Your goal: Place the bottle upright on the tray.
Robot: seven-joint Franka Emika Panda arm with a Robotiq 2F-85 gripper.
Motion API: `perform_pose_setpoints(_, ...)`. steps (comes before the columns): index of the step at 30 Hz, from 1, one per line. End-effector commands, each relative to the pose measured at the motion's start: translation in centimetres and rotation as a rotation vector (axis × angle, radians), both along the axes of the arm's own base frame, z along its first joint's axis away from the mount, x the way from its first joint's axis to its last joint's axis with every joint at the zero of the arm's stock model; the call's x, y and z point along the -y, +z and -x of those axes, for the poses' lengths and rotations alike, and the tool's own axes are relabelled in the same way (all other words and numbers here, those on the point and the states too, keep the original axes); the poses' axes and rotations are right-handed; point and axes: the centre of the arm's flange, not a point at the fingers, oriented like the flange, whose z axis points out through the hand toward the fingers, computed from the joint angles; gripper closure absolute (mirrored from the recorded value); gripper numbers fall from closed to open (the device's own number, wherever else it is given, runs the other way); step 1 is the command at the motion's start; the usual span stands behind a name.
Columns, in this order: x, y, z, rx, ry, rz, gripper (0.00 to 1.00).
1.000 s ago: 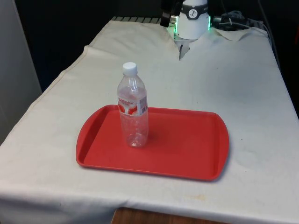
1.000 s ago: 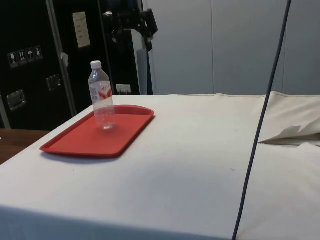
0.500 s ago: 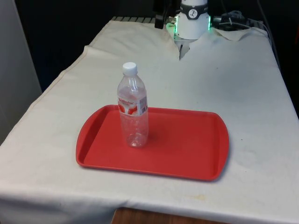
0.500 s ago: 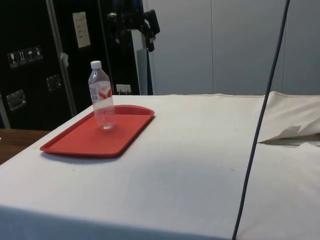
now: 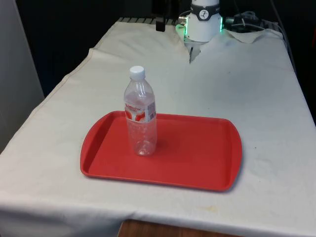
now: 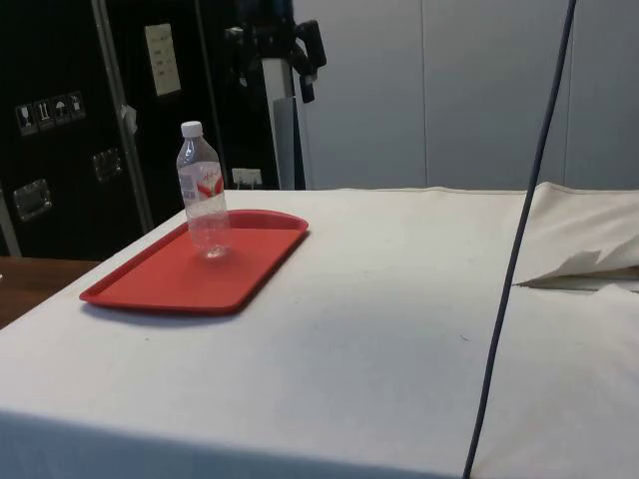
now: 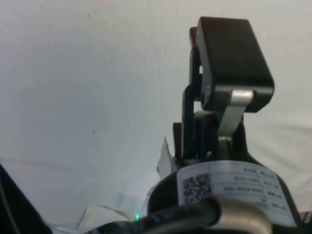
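Note:
A clear plastic bottle [image 5: 141,116] with a white cap and a red-and-white label stands upright on the left half of the red tray [image 5: 197,158]. The side view shows the same bottle [image 6: 203,195] upright on the tray [image 6: 170,284]. My gripper [image 6: 276,72] hangs high above and behind the tray's far end, well away from the bottle. It is open, with nothing between its fingers. One black fingertip [image 5: 160,24] shows at the upper edge of the front view. In the wrist view one finger [image 7: 229,58] stands over bare white cloth.
The white cloth [image 5: 237,84] covers the whole table. A fold in the cloth [image 6: 579,269] lies at the side view's right. A dark cable [image 6: 519,249] hangs down across that view. Dark cabinets [image 6: 60,130] stand behind the tray.
The gripper has drifted towards the front view's left and a little further from the tray. The bottle and the tray have not moved.

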Motion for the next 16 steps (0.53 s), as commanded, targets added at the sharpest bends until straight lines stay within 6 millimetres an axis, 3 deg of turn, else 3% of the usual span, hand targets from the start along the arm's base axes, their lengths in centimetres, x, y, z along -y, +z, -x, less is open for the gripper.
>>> perform_pose_setpoints(1, 0.3, 0.0, 0.0, 0.015, 0.004, -0.023, 0.0)
perform_pose_setpoints(16, 3.7, -0.6, 0.5, 0.004, -0.016, -0.074, 0.0)
